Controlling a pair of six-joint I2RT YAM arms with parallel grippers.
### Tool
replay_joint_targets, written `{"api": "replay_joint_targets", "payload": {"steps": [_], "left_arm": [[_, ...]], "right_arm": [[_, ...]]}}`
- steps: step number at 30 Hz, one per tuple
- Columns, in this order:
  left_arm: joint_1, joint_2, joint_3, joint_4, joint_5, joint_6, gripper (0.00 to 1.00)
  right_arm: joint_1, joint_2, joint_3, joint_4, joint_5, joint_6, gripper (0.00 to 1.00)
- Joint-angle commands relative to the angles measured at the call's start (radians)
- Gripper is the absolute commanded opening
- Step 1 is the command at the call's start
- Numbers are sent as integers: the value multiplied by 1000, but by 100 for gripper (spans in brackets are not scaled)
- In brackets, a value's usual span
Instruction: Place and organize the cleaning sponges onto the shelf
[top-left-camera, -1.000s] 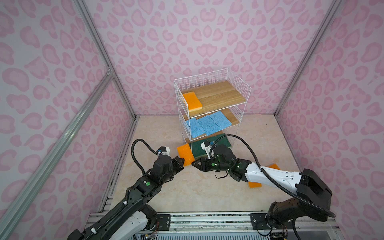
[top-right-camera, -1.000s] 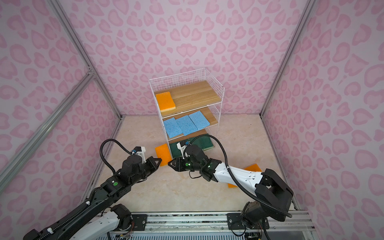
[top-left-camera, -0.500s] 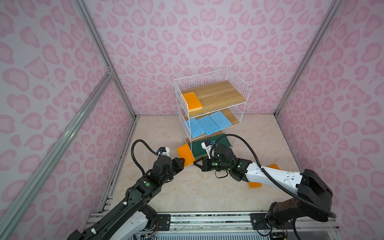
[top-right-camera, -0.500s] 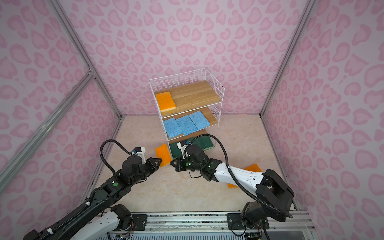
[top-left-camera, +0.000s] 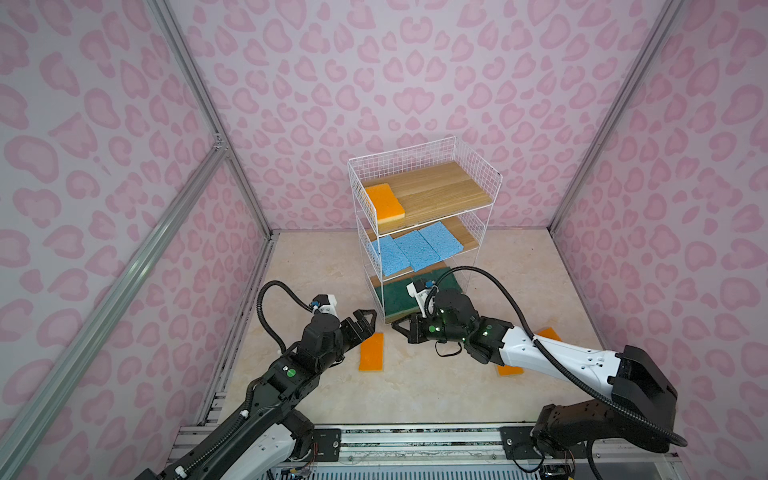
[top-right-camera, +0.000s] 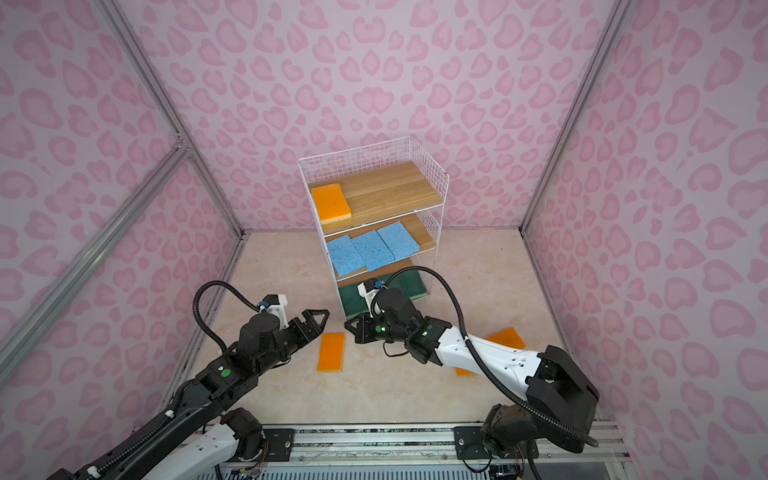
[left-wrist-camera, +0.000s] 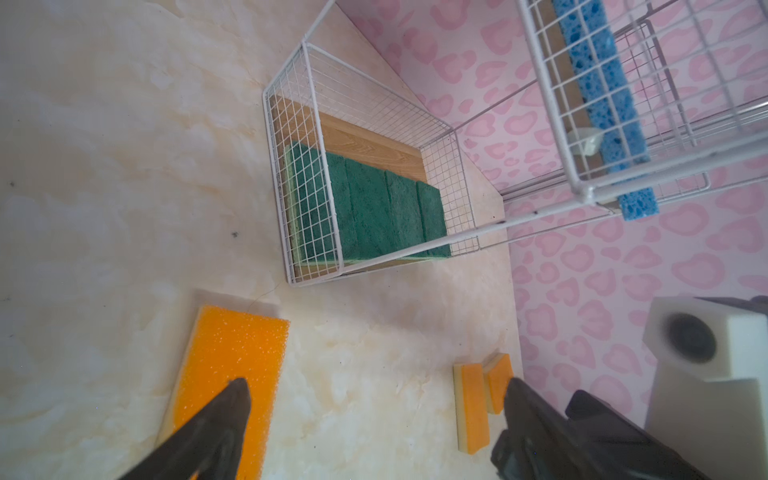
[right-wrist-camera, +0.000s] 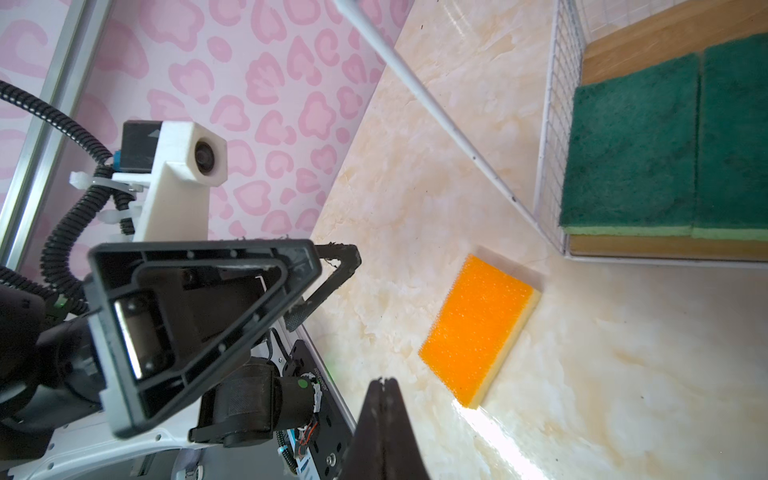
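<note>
The shelf (top-left-camera: 449, 187) (top-right-camera: 395, 187) stands at the back. Its top board holds an orange sponge (top-left-camera: 384, 201), the middle board three blue sponges (top-left-camera: 415, 247), the bottom board several green sponges (top-left-camera: 399, 295) (left-wrist-camera: 374, 203) (right-wrist-camera: 631, 153). Another orange sponge (top-left-camera: 372, 351) (top-right-camera: 331, 351) (left-wrist-camera: 232, 349) (right-wrist-camera: 478, 328) lies flat on the floor in front of the shelf. My left gripper (top-left-camera: 365, 320) (top-right-camera: 316, 320) (left-wrist-camera: 376, 384) hangs open just above and left of it, holding nothing. My right gripper (top-left-camera: 395, 326) (top-right-camera: 347, 324) (right-wrist-camera: 384, 380) is shut and empty, to the sponge's right.
Two more orange sponges (top-left-camera: 548, 332) (top-left-camera: 509, 370) (top-right-camera: 505, 337) (left-wrist-camera: 471, 403) lie on the floor at the right, partly under my right arm. Pink patterned walls close in three sides. The shelf's wire front (right-wrist-camera: 548, 124) stands just beyond both grippers.
My left gripper has opened and let go of the orange sponge, which now lies flat on the floor nearer the front. My right gripper has shut on nothing.
</note>
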Motion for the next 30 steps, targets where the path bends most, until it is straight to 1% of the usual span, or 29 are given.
{"api": "replay_joint_targets", "payload": {"steps": [1, 3, 6, 8, 10, 13, 17, 23, 30], "left_arm": [[0, 3, -16, -11, -25, 18, 92], [2, 3, -30, -16, -35, 25, 87], [6, 12, -53, -30, -40, 39, 75], [12, 26, -69, -39, -41, 48, 66], [18, 45, -87, -37, -36, 59, 62], [26, 93, -112, -17, -15, 85, 62], [27, 144, -152, 19, 15, 96, 59], [26, 173, -203, 67, 63, 95, 60], [18, 252, -223, 145, 97, 82, 61]], "right_arm": [[-4, -5, -19, -22, 15, -16, 0], [-6, -7, -26, -19, 14, -14, 0], [-12, -4, -33, -19, 11, -12, 3], [-13, -3, -35, -17, 8, -13, 8], [-14, -1, -34, -18, 6, -13, 15], [-18, 0, -35, -20, 2, -15, 25], [-28, -6, -41, -28, -2, -20, 34], [-50, -13, -59, -23, -9, -22, 40], [-71, 4, -55, -12, -26, -22, 42]]}}
